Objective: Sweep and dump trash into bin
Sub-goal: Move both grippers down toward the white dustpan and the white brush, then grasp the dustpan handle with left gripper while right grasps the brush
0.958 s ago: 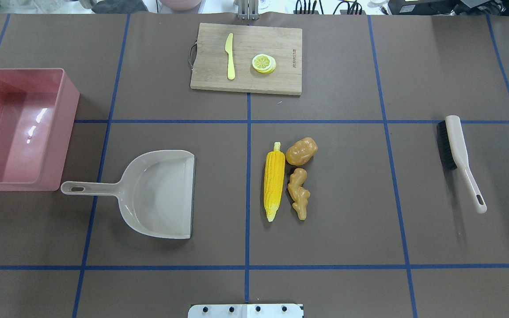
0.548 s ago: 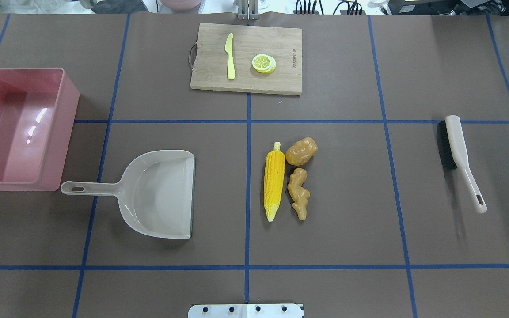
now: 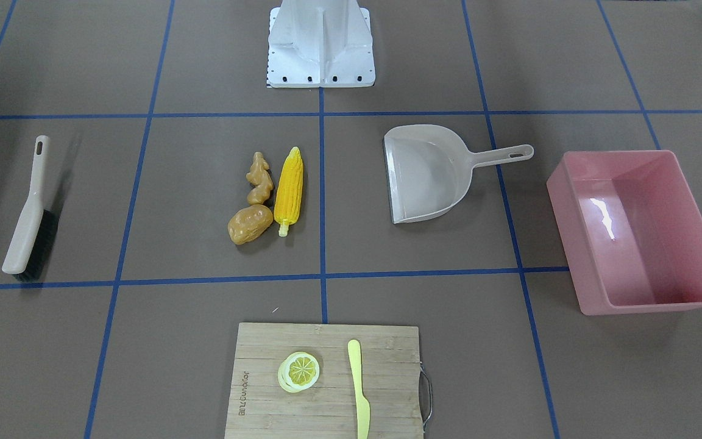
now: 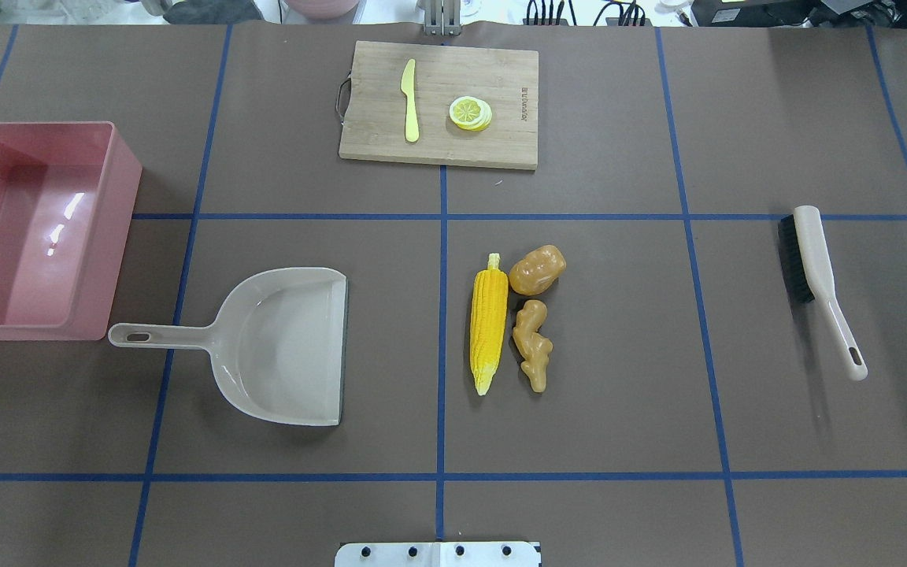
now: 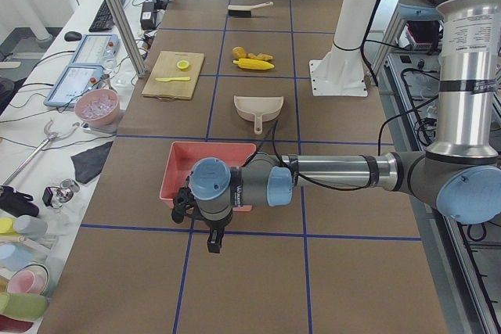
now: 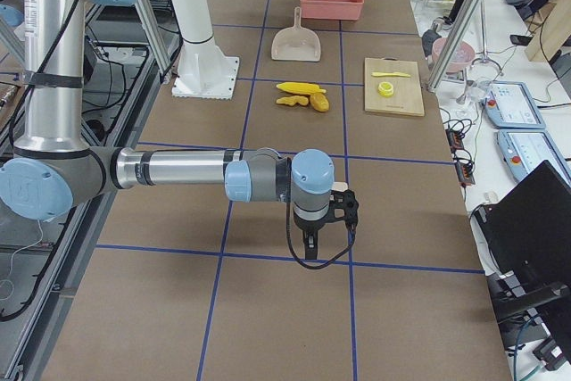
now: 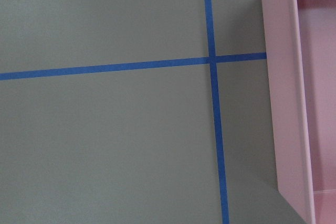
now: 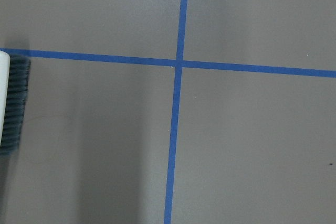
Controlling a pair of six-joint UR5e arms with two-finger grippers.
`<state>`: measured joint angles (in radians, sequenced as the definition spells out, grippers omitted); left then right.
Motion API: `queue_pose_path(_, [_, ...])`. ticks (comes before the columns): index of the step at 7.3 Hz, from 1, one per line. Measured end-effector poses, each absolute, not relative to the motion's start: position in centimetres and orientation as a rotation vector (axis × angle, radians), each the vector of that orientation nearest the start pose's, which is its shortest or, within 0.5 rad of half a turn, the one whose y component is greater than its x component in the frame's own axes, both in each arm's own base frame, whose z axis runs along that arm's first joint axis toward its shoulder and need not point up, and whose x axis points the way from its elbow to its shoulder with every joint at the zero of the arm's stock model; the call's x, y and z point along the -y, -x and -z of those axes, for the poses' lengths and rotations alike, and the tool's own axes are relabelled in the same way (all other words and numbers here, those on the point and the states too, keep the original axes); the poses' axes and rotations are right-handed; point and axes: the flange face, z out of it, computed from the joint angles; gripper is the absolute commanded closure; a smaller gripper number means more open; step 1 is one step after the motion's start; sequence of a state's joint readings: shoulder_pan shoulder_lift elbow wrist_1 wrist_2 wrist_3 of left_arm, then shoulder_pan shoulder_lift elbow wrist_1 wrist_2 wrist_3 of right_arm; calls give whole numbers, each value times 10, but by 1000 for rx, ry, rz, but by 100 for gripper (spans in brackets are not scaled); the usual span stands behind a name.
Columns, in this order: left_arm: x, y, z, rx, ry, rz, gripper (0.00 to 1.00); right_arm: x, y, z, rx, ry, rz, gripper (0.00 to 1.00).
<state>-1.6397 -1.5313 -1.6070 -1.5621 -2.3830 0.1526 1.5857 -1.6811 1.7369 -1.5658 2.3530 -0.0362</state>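
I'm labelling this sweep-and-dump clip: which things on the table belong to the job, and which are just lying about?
For the job: corn cob, ginger root, potato, brush, dustpan, pink bin.
Lying about: cutting board, lemon slice, plastic knife.

Table [image 4: 619, 354], bin [image 4: 119, 236], dustpan [image 4: 288, 346], trash [image 4: 489, 319], brush [image 4: 816, 268], cutting board [image 4: 485, 150]

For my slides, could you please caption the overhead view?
Corn, ginger and potato lie between dustpan and brush; empty pink bin at left.
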Motion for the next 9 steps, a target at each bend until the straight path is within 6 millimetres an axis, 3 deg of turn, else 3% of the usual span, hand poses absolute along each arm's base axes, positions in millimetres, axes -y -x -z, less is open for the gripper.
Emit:
queue_pose_path(2, [475,93,-630,-802,-119,-92,1,448,-69,-626,785,-86,47,0])
queue_pose_path(4, [485,92,-576,-800,-130,-100,1,451,-58,-617,812,-78,37,0])
queue_pose_path(5, [499,88,-542,-802,-115,-108,0,453,-45,-609,838,-65,23,0])
queue_pose_path(6, [514,68,-500,-801,-113,-157,0,455,-28,-594,858,-60,7,0])
queue_pose_path(8, [529,-20,-411,-792,-166,-372,0,455,15,-559,877,-26,-25,0])
queue_pose_path(9, [535,-65,-372,-793,-185,-469,0,452,47,-543,867,6,-31,0])
